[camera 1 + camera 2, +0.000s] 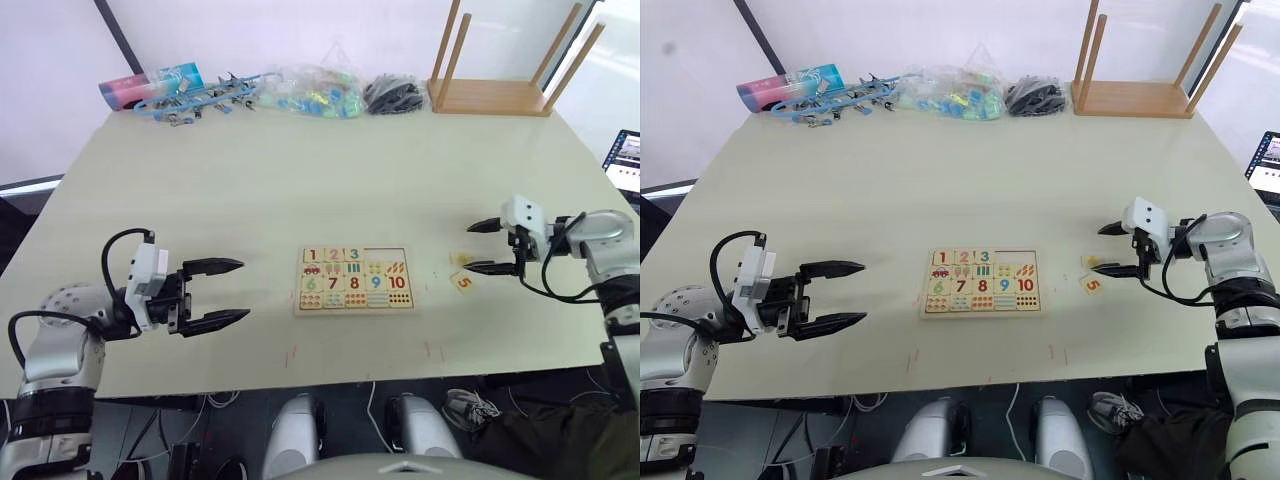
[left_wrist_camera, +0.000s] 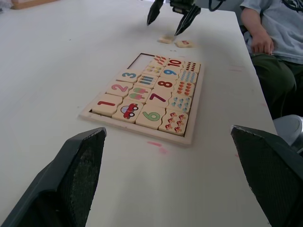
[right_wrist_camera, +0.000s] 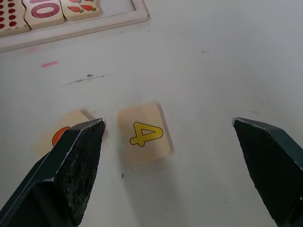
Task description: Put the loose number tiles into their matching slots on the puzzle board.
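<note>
The puzzle board (image 1: 353, 281) lies flat near the middle of the desk (image 1: 300, 180), a little toward its front edge. Its top row holds the red 1 (image 1: 313, 255), pink 2 (image 1: 334, 254) and blue 3 (image 1: 354, 254); the two matching slots (image 1: 386, 255) at the 3 o'clock end of that row are bare recesses. The rows below are filled with picture tiles and the digits 6 to 10.

Off the board at its 3 o'clock, two loose number tiles rest on the desk: the yellow 4 (image 3: 143, 133) and, just beside it toward the front edge, the orange 5 (image 1: 463, 282). In the right wrist view the 4 lies face up between the two fingers, and one finger partly hides the 5.

The right pincer (image 1: 485, 246) reaches in from 3 o'clock with its forearm low over the desk, tips pointing toward the board, fingers spread wide apart and straddling the 4 tile without visibly touching it.

The left pincer (image 1: 228, 292) stands at the board's 9 o'clock, well apart from it, arm bent in from the desk's left front corner, fingers level, aimed at the board, also spread apart and holding nothing.

At the far edge, toward 12 o'clock, lie a pile of blue items (image 1: 190, 95), a clear bag of coloured pieces (image 1: 315, 92), a dark bundle (image 1: 395, 95) and an upturned wooden stool (image 1: 495, 70). A seated person (image 2: 272, 42) shows beyond the right side of the desk in the left wrist view.
</note>
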{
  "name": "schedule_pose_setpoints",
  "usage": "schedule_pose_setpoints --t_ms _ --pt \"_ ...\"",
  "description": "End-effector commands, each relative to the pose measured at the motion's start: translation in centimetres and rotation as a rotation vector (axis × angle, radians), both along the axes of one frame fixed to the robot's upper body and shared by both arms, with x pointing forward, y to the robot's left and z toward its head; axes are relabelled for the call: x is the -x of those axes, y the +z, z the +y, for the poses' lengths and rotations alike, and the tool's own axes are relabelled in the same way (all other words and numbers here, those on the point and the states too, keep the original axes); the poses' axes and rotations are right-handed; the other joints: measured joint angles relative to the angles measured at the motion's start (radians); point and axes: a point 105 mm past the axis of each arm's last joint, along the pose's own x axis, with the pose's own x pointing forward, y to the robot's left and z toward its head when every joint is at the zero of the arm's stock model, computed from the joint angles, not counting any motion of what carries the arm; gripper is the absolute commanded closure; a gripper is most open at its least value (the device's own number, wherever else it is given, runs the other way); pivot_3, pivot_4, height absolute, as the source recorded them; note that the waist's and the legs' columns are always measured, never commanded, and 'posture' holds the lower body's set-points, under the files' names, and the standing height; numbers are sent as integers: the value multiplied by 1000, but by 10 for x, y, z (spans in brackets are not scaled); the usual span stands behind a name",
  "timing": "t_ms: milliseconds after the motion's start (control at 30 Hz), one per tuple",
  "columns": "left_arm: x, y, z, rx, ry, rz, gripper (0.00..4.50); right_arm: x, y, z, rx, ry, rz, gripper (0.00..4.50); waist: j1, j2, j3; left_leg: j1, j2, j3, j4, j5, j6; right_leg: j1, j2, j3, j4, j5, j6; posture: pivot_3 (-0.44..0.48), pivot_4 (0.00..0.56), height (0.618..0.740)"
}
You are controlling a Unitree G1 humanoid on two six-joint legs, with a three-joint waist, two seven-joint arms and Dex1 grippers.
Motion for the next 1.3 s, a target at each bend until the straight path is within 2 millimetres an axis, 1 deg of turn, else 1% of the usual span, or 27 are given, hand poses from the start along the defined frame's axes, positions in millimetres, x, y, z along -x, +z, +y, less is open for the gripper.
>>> schedule_pose_setpoints --t_ms 33,367,767,1000,1100,1133,1300 --pt "2 6 1 -3 -10 -28 31 -7 6 -2 22 -9 -41 0 1 0 0 0 0 0 0 0 0 0 0 0 0 0 0 0 150 738" --pt "4 7 3 1 12 -40 31 -10 -2 -8 59 -41 -32 0 -1 0 0 1 0 1 0 1 -1 0 0 1 1 0 0 0 150 738" --pt "1 8 1 2 11 -43 31 -1 -14 -9 43 -28 47 0 -1 0 0 1 0 0 1 1 -2 0 0 0 2 0 0 0 150 738" --pt "1 8 0 1 8 -41 31 5 -20 -5 25 3 102 0 -1 0 0 1 0 0 1 1 -1 0 0 0 2 0 0 0 150 738" --pt "0 8 0 -1 9 -43 0 5 -22 -5 33 -2 105 689 -2 0 0 1 0 1 1 1 -1 0 0 1 2 0 0 0 150 738" --pt "0 8 0 -2 10 -43 0 5 -22 -5 36 -6 103 1216 -2 0 0 1 0 1 1 1 -1 0 0 1 3 0 0 0 150 738" --pt "0 9 1 -4 16 -46 0 4 -24 -6 40 -15 104 1216 -1 -1 -1 2 0 0 2 1 -1 0 0 1 4 0 0 0 150 738"
